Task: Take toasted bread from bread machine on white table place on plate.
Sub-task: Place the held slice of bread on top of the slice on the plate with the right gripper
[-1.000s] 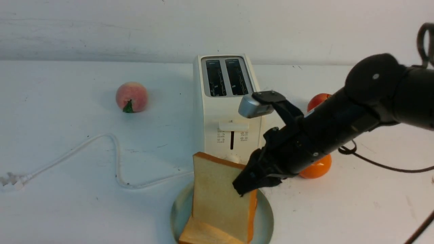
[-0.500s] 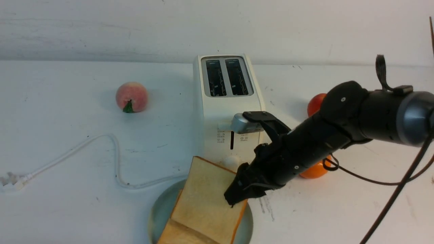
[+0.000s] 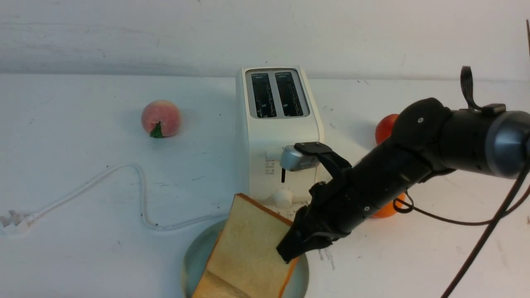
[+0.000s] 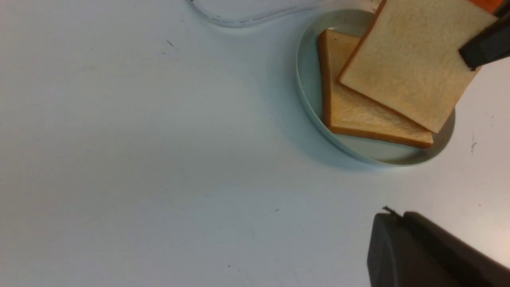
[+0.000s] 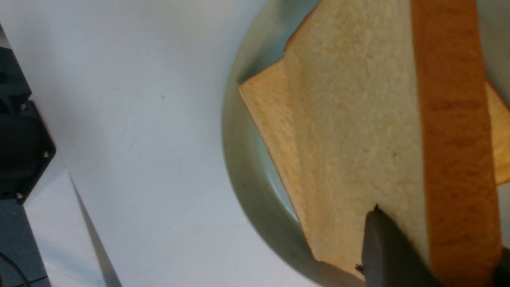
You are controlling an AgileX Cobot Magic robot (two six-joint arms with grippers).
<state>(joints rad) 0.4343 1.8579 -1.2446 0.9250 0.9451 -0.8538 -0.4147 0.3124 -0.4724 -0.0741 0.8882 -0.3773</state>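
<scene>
Over the plate (image 3: 195, 256), the right end effector (image 3: 286, 253) pinches a tilted toasted bread slice (image 3: 248, 244) by one corner — released now, it could slide off the lower slice (image 4: 358, 115).

wall (image 3: 124, 33): off-white, faintly streaked | white table (image 3: 66, 256): meets wall, dark specks | light: soft, even
</scene>
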